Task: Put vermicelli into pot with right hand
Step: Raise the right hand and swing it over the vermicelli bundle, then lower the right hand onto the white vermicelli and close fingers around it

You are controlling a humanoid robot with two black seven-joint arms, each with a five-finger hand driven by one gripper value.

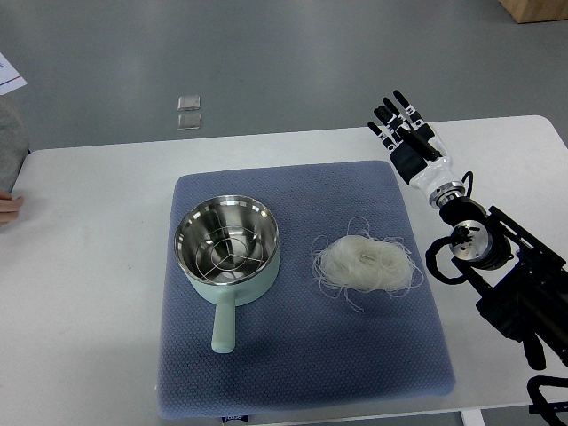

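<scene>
blue mat [302, 355] — on white table [89, 311] | person's fingers [9, 209] — left edge

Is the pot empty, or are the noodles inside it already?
Empty. The pot shows only a wire rack inside; the vermicelli lies on the blue mat beside it.

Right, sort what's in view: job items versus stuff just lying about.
Job items: vermicelli; pot; right hand, fingers open and holding nothing.

Lying about: blue mat; two small clear packets on the floor; a person's fingertips at the left edge.
</scene>
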